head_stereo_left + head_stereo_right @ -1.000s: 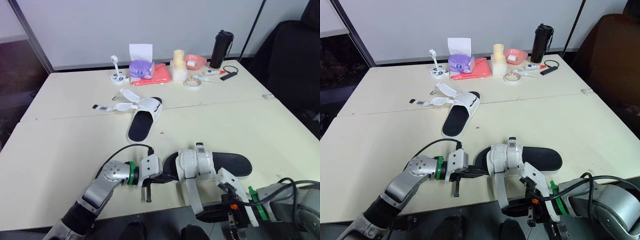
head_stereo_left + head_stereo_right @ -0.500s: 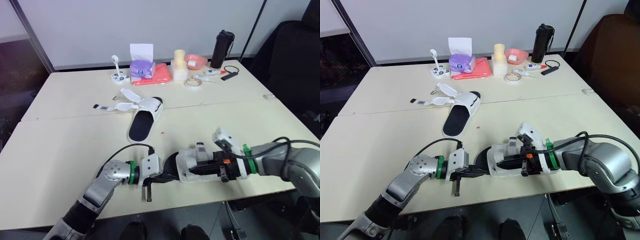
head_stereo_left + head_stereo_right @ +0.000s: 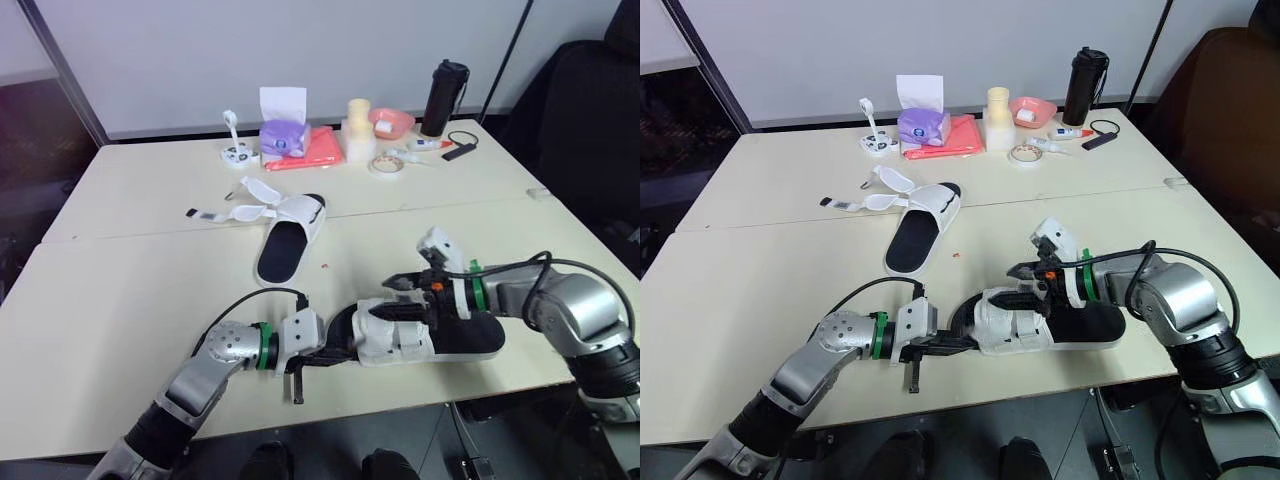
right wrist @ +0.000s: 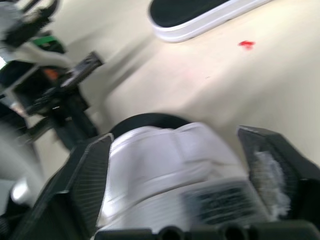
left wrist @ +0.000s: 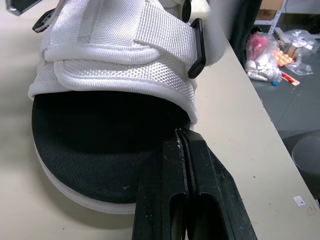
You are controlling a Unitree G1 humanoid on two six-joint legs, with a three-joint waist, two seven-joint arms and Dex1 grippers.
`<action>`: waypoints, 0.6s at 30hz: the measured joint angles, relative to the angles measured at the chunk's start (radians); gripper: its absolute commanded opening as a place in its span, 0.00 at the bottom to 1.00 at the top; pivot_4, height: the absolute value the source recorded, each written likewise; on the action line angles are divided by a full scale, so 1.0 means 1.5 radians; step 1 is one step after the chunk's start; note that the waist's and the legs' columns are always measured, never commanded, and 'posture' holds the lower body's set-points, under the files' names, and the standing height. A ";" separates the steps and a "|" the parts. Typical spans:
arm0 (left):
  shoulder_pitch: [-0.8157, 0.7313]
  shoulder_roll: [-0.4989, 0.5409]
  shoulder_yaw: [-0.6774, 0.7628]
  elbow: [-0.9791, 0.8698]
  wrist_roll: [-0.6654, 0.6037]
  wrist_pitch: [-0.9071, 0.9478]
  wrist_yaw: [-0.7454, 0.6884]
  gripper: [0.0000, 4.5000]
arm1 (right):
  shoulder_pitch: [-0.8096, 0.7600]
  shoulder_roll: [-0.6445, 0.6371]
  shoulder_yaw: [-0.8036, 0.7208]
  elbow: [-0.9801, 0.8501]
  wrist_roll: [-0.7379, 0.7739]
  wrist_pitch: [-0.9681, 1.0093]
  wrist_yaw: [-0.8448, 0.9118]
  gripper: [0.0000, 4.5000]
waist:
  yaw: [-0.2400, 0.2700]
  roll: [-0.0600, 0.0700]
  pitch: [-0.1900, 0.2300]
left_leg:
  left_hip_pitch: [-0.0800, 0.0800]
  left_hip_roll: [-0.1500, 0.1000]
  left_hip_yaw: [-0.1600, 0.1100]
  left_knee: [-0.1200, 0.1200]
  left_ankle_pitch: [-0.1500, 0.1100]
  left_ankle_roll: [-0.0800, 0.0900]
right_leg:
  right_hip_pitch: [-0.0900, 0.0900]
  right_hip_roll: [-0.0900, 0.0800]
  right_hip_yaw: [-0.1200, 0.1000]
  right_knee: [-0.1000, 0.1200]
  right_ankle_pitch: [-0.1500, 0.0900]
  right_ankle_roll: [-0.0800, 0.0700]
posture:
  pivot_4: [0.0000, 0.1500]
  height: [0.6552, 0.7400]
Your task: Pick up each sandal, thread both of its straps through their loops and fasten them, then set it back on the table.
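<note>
The far sandal (image 3: 285,238) lies flat mid-way across the table (image 3: 120,300), straps loose. Your left gripper (image 3: 335,354), fingers together, touches the near sandal (image 3: 395,335) at its toe end, by the front edge. Your right gripper (image 3: 405,298) straddles its straps, fingers apart.

Colour listing:
- counter (image 3: 120,290), plain cream, one small red speck (image 3: 323,266)
- near sandal (image 3: 400,335), white coarse-woven straps, black loops, black fine-textured footbed, white sole edge
- far sandal (image 3: 285,235), white straps, black footbed
- left pincer (image 5: 182,135), black fingers, green wrist ring
- right pincer (image 4: 175,142), black fingers, green wrist ring
- tissue box (image 3: 282,138), purple with a white tissue
- cloth (image 3: 318,150), coral red
- bowl (image 3: 390,122), pink
- bottle (image 3: 443,98), black
- tape roll (image 3: 383,165), off-white
</note>
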 measured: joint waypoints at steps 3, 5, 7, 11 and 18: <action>0.000 0.000 0.000 0.000 0.000 0.000 0.001 0.00 | -0.008 0.013 -0.002 0.009 -0.008 -0.001 -0.004 0.91 | 0.000 0.000 0.000 | 0.000 0.000 0.000 0.000 0.000 0.000 | 0.000 0.000 0.000 0.000 0.000 0.000 | 1.00 1.00; 0.000 0.000 0.000 0.000 0.000 0.000 0.001 0.00 | -0.010 0.013 -0.007 0.009 -0.007 0.001 0.000 0.91 | 0.000 0.000 0.000 | 0.000 0.000 0.000 0.000 0.000 0.000 | 0.000 0.000 0.000 0.000 0.000 0.000 | 1.00 1.00; 0.000 0.000 0.000 0.000 0.000 0.000 0.001 0.00 | -0.019 0.007 -0.015 0.008 -0.006 0.007 0.011 0.91 | 0.000 0.000 0.000 | 0.000 0.000 0.000 0.000 0.000 0.000 | 0.000 0.000 0.000 0.000 0.000 0.000 | 1.00 1.00; 0.000 0.000 -0.001 -0.002 0.000 0.000 0.001 0.00 | -0.010 -0.040 -0.030 -0.023 -0.028 -0.031 0.034 0.91 | 0.001 0.000 0.000 | 0.000 0.000 0.000 0.000 0.000 0.000 | 0.000 0.000 0.000 0.000 0.000 0.000 | 1.00 1.00; 0.004 0.003 -0.001 -0.006 0.000 -0.001 0.002 0.00 | 0.194 -0.156 -0.086 -0.250 -0.143 -0.249 0.074 0.91 | 0.000 0.000 0.000 | 0.000 0.000 0.000 0.000 0.000 0.000 | 0.000 0.000 0.000 0.000 0.000 0.001 | 1.00 1.00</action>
